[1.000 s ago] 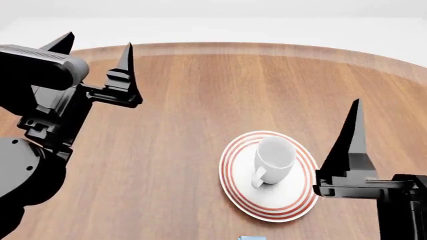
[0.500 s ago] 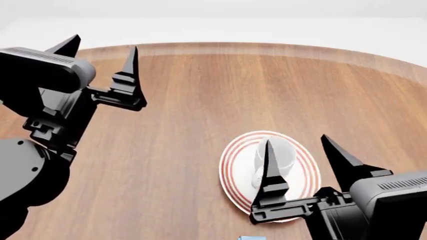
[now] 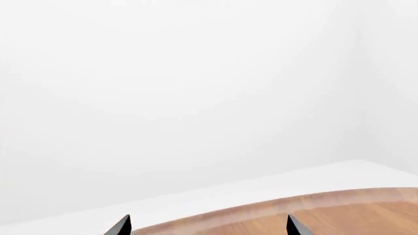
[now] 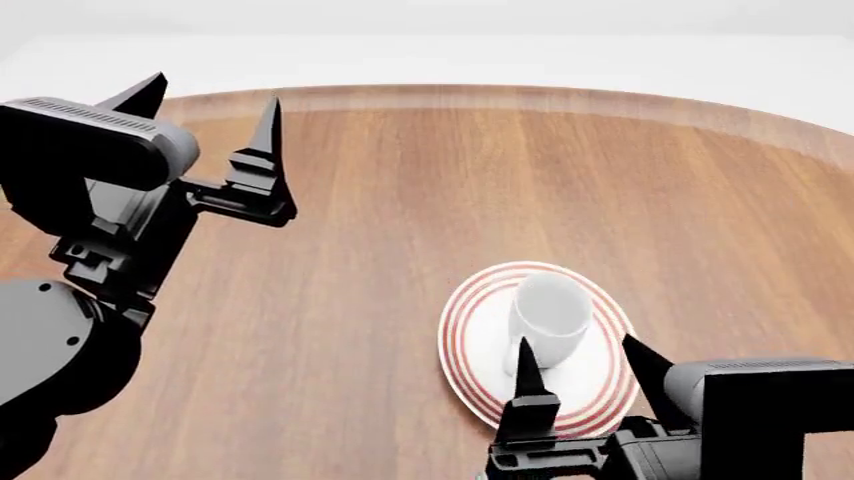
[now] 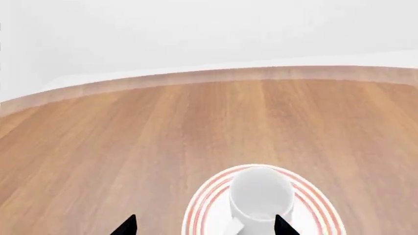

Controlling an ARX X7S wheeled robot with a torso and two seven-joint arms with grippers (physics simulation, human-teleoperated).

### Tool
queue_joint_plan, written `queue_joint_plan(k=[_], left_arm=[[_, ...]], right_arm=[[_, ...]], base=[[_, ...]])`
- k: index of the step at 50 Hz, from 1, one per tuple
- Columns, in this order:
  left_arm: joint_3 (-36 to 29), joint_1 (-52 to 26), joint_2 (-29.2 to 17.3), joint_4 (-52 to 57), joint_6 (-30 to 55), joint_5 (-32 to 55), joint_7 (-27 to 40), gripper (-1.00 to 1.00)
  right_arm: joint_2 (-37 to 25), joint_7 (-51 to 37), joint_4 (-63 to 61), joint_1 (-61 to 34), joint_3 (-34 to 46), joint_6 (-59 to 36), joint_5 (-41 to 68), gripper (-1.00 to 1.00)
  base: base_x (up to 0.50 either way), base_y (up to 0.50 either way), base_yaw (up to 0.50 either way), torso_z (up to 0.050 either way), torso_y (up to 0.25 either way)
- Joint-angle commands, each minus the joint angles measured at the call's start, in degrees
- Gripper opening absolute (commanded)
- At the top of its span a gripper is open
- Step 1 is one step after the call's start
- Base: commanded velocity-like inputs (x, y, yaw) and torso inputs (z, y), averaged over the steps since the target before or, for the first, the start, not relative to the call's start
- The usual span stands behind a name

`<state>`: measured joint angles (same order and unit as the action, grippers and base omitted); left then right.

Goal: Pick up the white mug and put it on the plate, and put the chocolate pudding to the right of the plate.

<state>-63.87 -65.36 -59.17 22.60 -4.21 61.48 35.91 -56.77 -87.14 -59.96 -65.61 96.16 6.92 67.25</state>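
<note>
The white mug stands upright on the red-ringed plate, its handle toward me; both also show in the right wrist view, mug and plate. My right gripper is open and empty at the plate's near edge, fingertips apart and pointing at the mug; its tips show low in the right wrist view. My left gripper is open and empty, raised over the table's far left; its wrist view shows only the table edge and white wall. The chocolate pudding is mostly out of view, a sliver showing at the head view's bottom edge.
The round wooden table has its far curved edge near the white wall. My left arm's dark body fills the left side of the head view.
My right gripper has pulled back toward me and lowered, from beside the plate's right edge to its near edge. The left gripper has drifted slightly right. Mug and plate have not moved.
</note>
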Motion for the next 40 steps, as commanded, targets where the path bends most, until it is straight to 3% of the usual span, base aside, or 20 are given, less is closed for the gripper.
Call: queue_joint_plan(k=[1, 11, 25, 40], left_arm=[[0.1, -0.1, 0.0, 0.2, 0.5, 0.2, -0.1, 1.0], [0.2, -0.2, -0.1, 0.2, 0.8, 0.6, -0.2, 1.0], [0.1, 0.0, 0.3, 0.4, 1.5, 0.6, 0.0, 1.0], [0.0, 1.1, 0.5, -0.3, 0.8, 0.3, -0.4, 1.0]], right_arm=[[-1.0, -2.8, 0.0, 0.4, 0.4, 0.5, 6.4, 1.0], [2.5, -2.8, 0.0, 5.9, 1.2, -0.4, 12.0, 1.0], [3.7, -2.8, 0.0, 16.7, -4.9, -1.4, 15.2, 1.0], [10.3, -2.8, 0.0, 35.2, -27.3, -16.0, 19.2, 1.0]], base=[[0.0, 0.0, 0.0, 0.0, 0.0], [0.0, 0.0, 0.0, 0.0, 0.0], [0.0, 0.0, 0.0, 0.0, 0.0], [0.0, 0.0, 0.0, 0.0, 0.0]])
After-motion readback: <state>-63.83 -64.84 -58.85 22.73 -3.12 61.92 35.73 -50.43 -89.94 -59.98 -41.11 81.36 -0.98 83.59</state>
